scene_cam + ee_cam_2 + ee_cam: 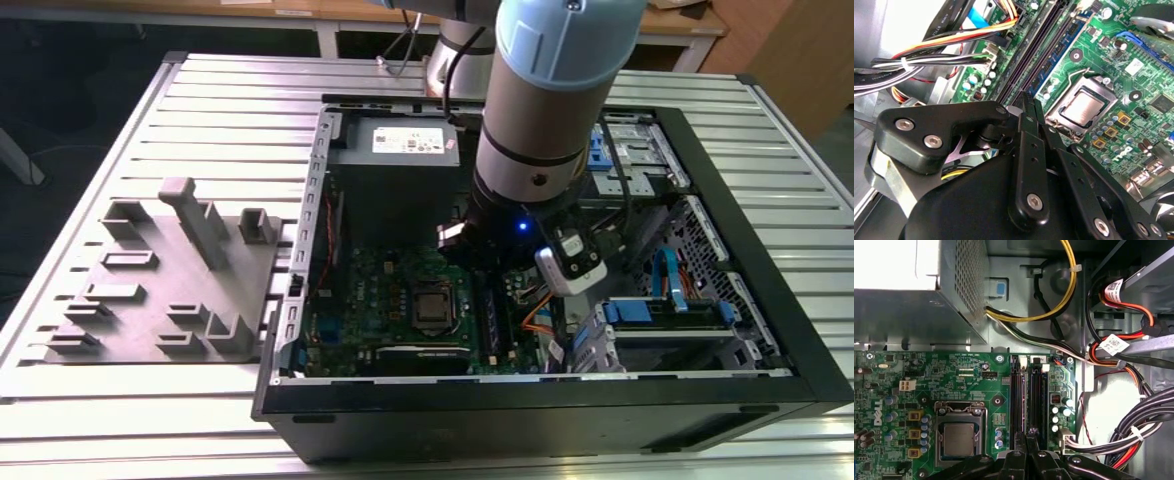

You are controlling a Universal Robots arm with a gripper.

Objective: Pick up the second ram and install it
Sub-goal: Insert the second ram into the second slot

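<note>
Exterior view: the gripper [483,262] hangs low near the middle of the computer case [747,330]. Second wrist view: its fingers [1030,145] are pressed together over the memory slots [1029,55]. First wrist view: the second ram [1036,395], seemingly slotted, runs lengthwise away from the tips

Bright, even light on the table [227,90]; the computer case [534,425] is shadowed inside, and the power supply [884,265] glares white in the first wrist view

Ribbed metal table [200,90] — pale wooden bench [334,12] behind, dark floor [67,100] alongside
</note>
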